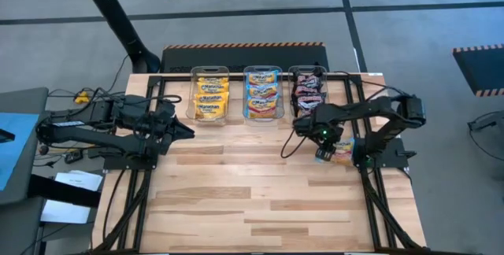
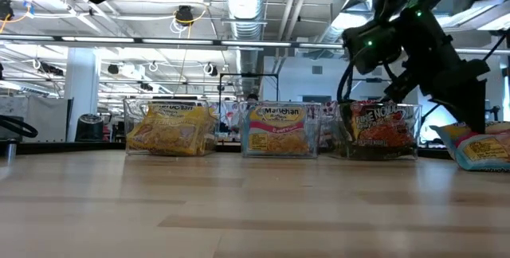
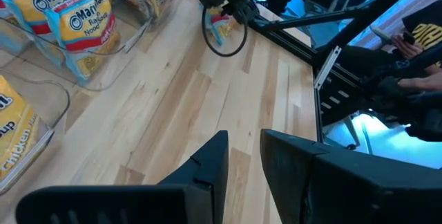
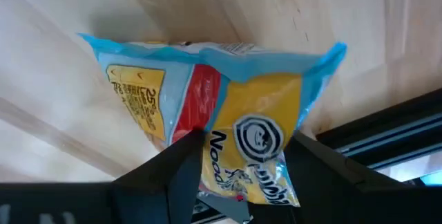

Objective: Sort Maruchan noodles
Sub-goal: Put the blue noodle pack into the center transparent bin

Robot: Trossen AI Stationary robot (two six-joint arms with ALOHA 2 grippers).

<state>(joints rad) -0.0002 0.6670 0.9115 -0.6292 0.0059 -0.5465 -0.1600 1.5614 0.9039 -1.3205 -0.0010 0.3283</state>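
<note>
One light blue and yellow Maruchan packet point(image 4: 228, 92) is at the table's right side point(image 1: 343, 153), beside the black frame rail, with my right gripper point(image 4: 245, 169) part open around it. The other packets stand sorted in three clear bins along the far edge: yellow point(image 1: 210, 95), blue-pink point(image 1: 263, 94) and dark maroon point(image 1: 308, 90). My left gripper point(image 1: 185, 129) hovers nearly shut near the yellow bin, touching nothing. My right gripper has the packet between its two fingers across its yellow end point(image 4: 252, 148), coming from above. The plastic bulges and creases between the fingers. The rest of the packet reaches out past the fingertips over the wood. In the low view it sits tilted point(image 2: 478, 146), and I cannot tell whether it touches the table.
Black frame rails point(image 1: 370, 176) run along the table's left and right sides, close to the packet. Bare wood point(image 1: 252, 192) spans the middle and near part. A person sits beyond the table's right side point(image 3: 414, 51).
</note>
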